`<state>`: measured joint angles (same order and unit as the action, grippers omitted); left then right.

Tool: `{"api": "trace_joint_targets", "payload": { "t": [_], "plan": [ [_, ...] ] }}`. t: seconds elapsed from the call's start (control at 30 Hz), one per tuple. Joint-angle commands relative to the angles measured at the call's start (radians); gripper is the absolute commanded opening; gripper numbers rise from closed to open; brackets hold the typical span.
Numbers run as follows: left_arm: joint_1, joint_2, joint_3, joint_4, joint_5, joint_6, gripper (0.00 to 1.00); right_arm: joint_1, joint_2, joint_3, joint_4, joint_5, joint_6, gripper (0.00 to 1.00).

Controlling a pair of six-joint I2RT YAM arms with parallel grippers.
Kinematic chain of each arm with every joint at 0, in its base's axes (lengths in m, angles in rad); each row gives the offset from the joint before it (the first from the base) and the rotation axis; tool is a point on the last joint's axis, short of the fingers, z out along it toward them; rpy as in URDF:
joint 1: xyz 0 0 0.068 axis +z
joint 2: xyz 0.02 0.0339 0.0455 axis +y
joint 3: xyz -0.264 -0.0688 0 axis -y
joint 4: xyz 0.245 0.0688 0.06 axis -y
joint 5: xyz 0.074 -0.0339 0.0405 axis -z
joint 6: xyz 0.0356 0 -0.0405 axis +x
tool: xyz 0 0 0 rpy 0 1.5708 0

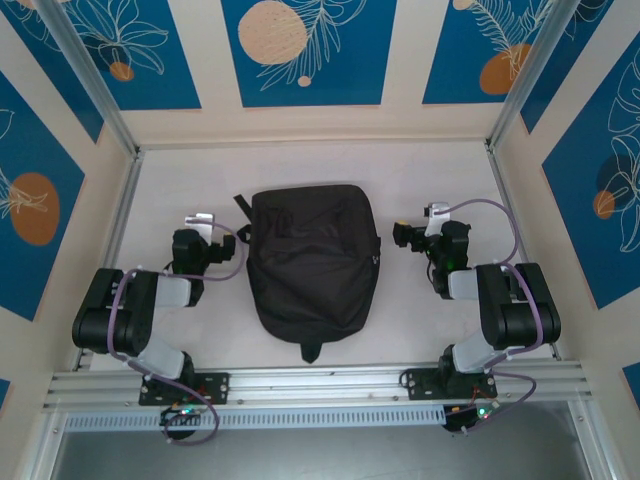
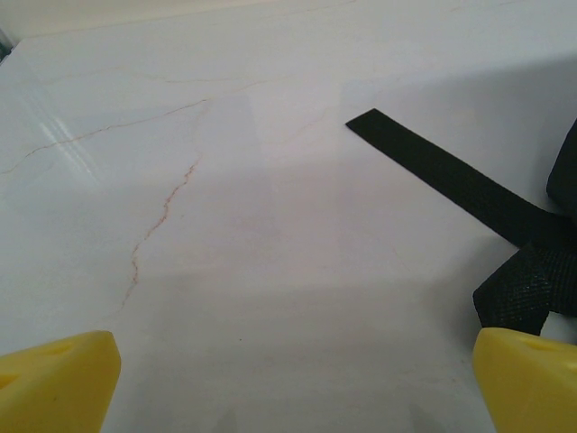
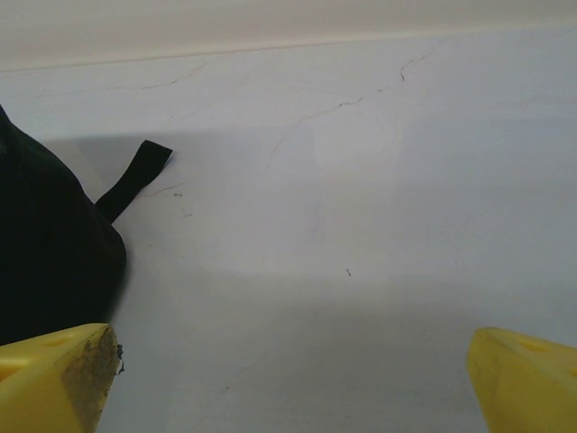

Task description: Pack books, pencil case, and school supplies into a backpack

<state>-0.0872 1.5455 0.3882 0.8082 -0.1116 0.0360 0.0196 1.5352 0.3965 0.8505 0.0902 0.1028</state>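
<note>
The left gripper (image 2: 296,383) and the right gripper (image 3: 293,383) stand spread wide and empty at 9 and 3 o'clock of the black backpack (image 1: 312,255) lying flat mid-table, so one should probably pin the fabric while the other works it open.

A pale, marble-patterned tabletop (image 1: 440,180) is taking up the middle of the top view, and thin reddish veins (image 2: 167,203) are running across it in the left wrist view. A black backpack (image 1: 313,262) is lying flat on it at the centre of the frame. A black strap (image 2: 451,176) is trailing over the bare surface at the right of the left wrist view.
</note>
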Motion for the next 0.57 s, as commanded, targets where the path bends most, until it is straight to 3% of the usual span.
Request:
{"api": "trace_joint_targets", "payload": {
  "t": [0.0, 0.53],
  "plan": [
    [0.007, -0.008, 0.008, 0.037, 0.015, 0.004, 1.0, -0.004, -0.006, -0.005, 0.015, 0.008, -0.018, 0.99],
    [0.01, -0.01, 0.009, 0.034, 0.024, 0.004, 1.0, -0.004, -0.006, -0.005, 0.015, 0.006, -0.017, 0.99]
  ]
}}
